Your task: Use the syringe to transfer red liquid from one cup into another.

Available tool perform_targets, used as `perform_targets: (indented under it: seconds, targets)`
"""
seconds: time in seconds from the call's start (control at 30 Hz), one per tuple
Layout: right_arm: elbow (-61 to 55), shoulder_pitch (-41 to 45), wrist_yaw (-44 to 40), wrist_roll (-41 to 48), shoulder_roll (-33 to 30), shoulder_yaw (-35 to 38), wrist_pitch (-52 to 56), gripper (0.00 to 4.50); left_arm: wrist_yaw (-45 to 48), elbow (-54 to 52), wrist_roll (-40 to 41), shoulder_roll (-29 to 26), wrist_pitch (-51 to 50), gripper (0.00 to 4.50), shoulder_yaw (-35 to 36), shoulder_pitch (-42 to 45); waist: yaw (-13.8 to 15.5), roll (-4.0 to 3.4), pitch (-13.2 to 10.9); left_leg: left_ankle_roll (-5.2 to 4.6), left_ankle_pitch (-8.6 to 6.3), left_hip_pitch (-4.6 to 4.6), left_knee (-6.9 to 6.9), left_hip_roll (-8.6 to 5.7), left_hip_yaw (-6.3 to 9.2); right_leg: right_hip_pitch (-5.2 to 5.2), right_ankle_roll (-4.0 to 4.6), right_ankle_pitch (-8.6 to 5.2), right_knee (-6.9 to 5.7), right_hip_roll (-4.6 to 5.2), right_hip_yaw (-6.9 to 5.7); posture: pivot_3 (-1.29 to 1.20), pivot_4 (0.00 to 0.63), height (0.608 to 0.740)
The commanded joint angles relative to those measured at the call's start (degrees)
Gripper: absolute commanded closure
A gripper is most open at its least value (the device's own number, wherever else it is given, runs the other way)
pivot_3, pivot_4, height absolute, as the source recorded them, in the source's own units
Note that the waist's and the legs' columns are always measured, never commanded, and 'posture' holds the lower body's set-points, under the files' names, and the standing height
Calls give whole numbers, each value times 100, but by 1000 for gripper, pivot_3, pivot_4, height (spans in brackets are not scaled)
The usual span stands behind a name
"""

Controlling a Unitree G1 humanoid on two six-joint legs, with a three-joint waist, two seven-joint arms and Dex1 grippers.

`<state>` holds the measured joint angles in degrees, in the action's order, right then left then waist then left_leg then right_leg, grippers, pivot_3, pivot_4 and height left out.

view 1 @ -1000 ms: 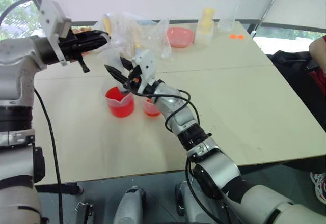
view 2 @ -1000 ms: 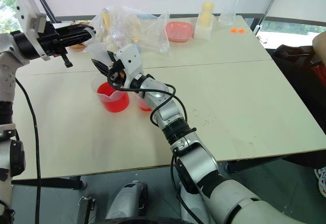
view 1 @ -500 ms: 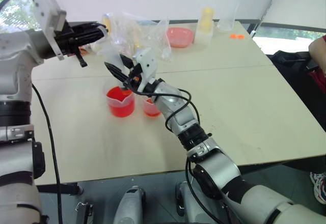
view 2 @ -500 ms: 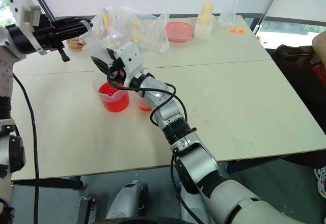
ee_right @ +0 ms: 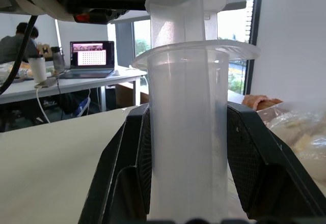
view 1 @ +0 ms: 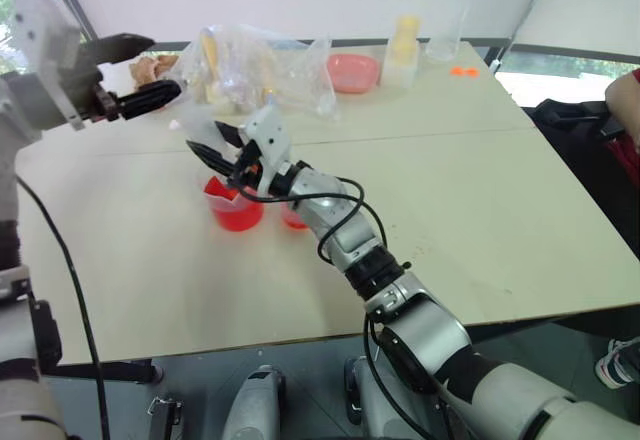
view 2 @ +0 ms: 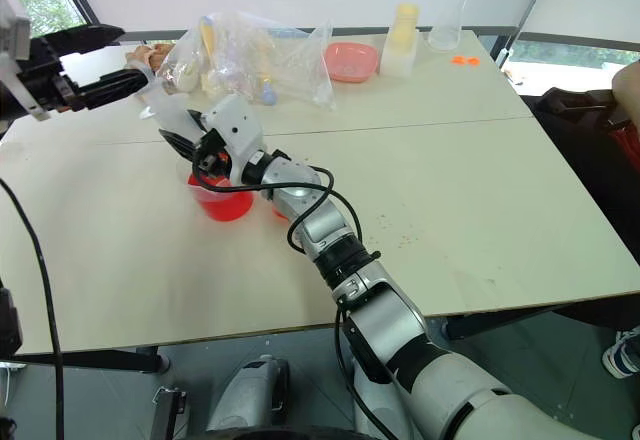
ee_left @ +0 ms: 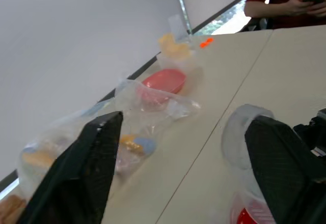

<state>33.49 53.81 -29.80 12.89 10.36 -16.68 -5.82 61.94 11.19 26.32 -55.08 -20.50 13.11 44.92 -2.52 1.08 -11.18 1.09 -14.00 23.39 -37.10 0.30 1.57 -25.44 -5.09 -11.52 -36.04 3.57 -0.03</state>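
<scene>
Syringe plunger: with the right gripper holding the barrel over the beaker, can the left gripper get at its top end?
Probably yes. The left gripper is open beside the syringe, whose plunger end sticks up free above the right gripper and the beaker.

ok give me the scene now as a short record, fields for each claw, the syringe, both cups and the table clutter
left claw: open, holding nothing, off to the side of the syringe
right claw: shut on syringe barrel
syringe: clear, held tilted above the larger beaker
larger beaker: on table, red liquid inside
smaller cup: beside the beaker, partly behind right arm
table: far side has plastic bag, pink bowl, yellow-topped container
</scene>
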Motion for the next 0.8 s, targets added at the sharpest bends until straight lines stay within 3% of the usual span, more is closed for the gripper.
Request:
perform_targets:
  seconds: [0.03, 0.17, 0.37, 0.57, 0.8]
  targets:
    - [-841, 279, 73, 386, 862, 200, -117, 3025, 156, -545, 224, -216, -465, 856, 188, -554, -7, 0, 0, 0, 0, 0, 0, 0, 0, 0, 0, 0, 0, 0, 0, 0, 150, 740]
    - [-1014, 528, 266, 635, 830, 457, 68, 3025, 119, -1122, 713, -365, -1019, 856, 780, -1258, -11, -5, -3, 0, 0, 0, 2, 5, 0, -3, 1, 0, 0, 0, 1, 0, 150, 740]
    - [-1192, 860, 524, 915, 636, 815, 241, 3025, -488, -1865, 1223, -111, -1478, 856, 1575, -2002, 10, 3, 0, 0, 0, -4, 2, 19, 6, -3, 9, -5, 4, 0, -2, 0, 150, 740]
    - [-2367, 804, 1010, 1588, 49, 1462, 1285, 3025, -989, -1677, 1174, 181, -1318, 856, 1414, -1618, 31, 5, 1, 1, 0, -4, 1, 9, 8, 0, 9, -5, 3, 6, -5, 0, 150, 740]
    - [-3564, -198, 1296, 1465, -497, 1460, 2186, 3025, -852, -1337, 1107, 369, -1160, 856, 896, -1056, 14, 7, 2, 1, 0, -7, 1, 4, 3, 4, 9, -5, 4, 4, -5, 0, 150, 740]
